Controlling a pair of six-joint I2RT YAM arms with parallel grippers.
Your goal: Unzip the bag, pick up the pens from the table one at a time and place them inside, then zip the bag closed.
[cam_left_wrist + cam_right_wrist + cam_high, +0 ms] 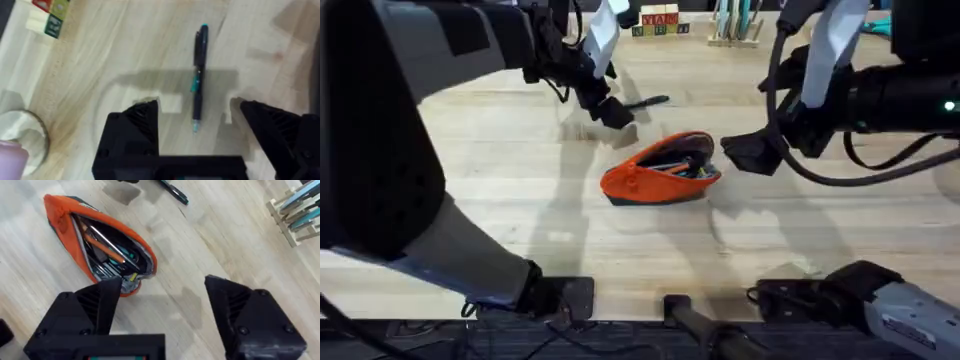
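The bag [660, 170] lies near the middle of the table [500, 190], its zip open along the top so that the mouth gapes toward the right and far side; inside it an orange pen [102, 247] rests among other slim things too dark to tell apart. The black pen [645, 102] lies on the bare wood farther back, a little left of the bag and apart from it. The left arm reaches from its base at the near left up and across to the far side, its wrist bent down so the left gripper [612, 112] hangs just above the near end of that pen; its wrist view shows both fingers spread wide with the pen between them, not touched. The right arm comes in from the right edge, forearm level, and the right gripper [752, 152] hovers just right of the bag's open end, fingers parted and holding nothing.
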